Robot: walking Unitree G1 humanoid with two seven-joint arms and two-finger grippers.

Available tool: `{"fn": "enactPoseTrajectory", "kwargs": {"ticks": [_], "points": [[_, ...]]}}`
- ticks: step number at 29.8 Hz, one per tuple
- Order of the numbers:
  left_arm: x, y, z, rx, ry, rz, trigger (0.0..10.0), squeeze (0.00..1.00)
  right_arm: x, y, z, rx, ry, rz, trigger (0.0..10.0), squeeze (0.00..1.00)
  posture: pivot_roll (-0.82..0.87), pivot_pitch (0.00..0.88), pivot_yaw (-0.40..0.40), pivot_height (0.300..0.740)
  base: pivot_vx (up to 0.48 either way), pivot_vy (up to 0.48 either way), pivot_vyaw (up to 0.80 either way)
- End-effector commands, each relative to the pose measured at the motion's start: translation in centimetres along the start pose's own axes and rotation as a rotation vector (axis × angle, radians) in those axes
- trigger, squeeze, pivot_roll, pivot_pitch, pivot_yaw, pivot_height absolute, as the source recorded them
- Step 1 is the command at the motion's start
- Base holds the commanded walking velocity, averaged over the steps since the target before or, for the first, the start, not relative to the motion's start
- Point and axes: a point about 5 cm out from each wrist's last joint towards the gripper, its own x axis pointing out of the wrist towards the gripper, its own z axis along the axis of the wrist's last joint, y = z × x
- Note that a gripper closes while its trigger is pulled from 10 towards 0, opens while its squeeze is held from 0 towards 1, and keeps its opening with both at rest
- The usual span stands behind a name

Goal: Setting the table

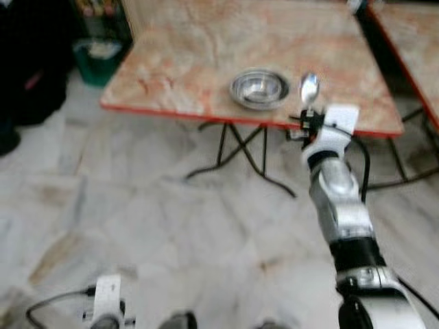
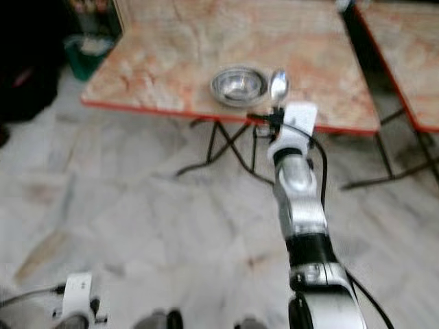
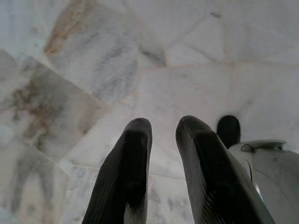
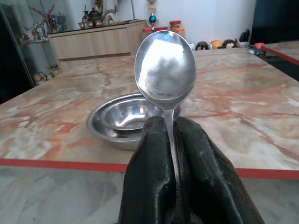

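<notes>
Marble flooring leads up to the red-edged table [image 1: 171,55], where the right gripper [image 4: 170,140], pinching a spoon [image 4: 165,70] upright by its handle, hovers just short of the steel bowl [image 1: 258,88] standing near that edge.

Pale grey-and-white marble slabs [image 1: 171,226] cover the floor. On them stands a square table [image 1: 206,48] with a pinkish marbled top, a red edge and thin black metal legs [image 1: 236,147]. A second such table [image 1: 415,41] stands just beside it. Farther off: a wooden sideboard [image 4: 93,42], a white wall [image 4: 201,16]
</notes>
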Motion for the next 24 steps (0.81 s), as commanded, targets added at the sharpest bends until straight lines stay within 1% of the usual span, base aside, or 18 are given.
{"fn": "enactPoseTrajectory", "kwargs": {"ticks": [1,18,21,24], "points": [[-0.17,-0.58,-0.71,-0.009,0.028,-0.010,10.0,0.00,-0.01,-0.91,0.45,-0.007,-0.015,-0.026,10.0,0.00,-0.04,0.203,0.019,0.740,0.352,0.000,0.00],[-0.16,-0.70,-0.64,-0.004,0.026,-0.012,10.0,0.00,0.01,-0.98,0.28,0.008,-0.001,-0.029,10.0,0.00,-0.04,0.204,0.019,0.740,0.360,0.000,0.00],[-0.15,-0.73,-0.62,-0.002,0.027,-0.013,10.0,0.00,0.03,-0.86,0.27,0.005,0.000,-0.024,10.0,0.00,-0.04,0.205,0.019,0.740,0.368,0.000,-0.80],[-0.15,-0.75,-0.61,-0.002,0.027,-0.013,10.0,0.00,-0.01,-0.81,0.24,0.006,-0.002,-0.024,10.0,0.00,-0.04,0.204,0.019,0.740,0.369,0.000,0.00]]}}
